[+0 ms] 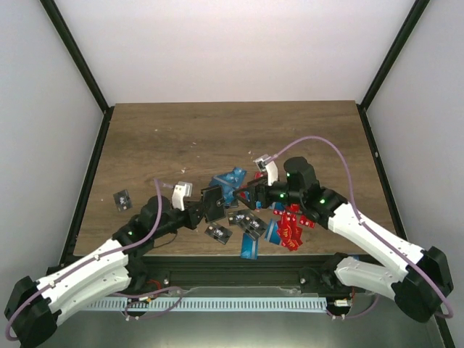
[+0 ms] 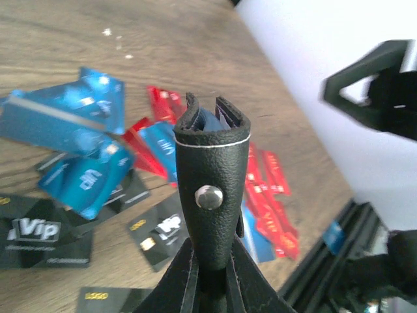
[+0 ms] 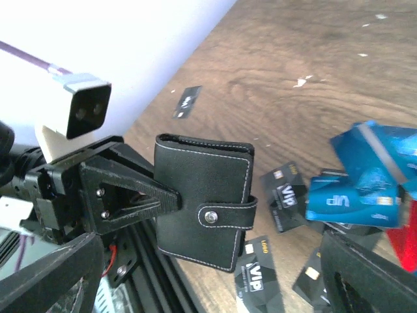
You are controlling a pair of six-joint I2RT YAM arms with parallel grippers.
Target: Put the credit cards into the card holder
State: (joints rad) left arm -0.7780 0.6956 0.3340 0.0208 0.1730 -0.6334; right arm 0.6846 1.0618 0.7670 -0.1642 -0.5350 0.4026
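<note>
The card holder point(image 3: 203, 199) is a black stitched case with its clasp tab snapped across. My left gripper point(image 1: 206, 209) is shut on one side of it and holds it above the table. Seen end-on in the left wrist view, the card holder point(image 2: 212, 186) has a blue edge showing inside its top fold. My right gripper point(image 1: 250, 192) stands open just right of the holder, fingers point(image 3: 368, 274) spread with nothing between them. The credit cards lie loose on the wood: blue ones point(image 1: 230, 181), red ones point(image 1: 290, 230) and black ones point(image 1: 217, 233).
A lone black card point(image 1: 122, 199) lies apart at the left of the wooden table point(image 1: 217, 130). Black frame posts and white walls close in the sides and back. A metal rail point(image 1: 239, 272) runs along the near edge.
</note>
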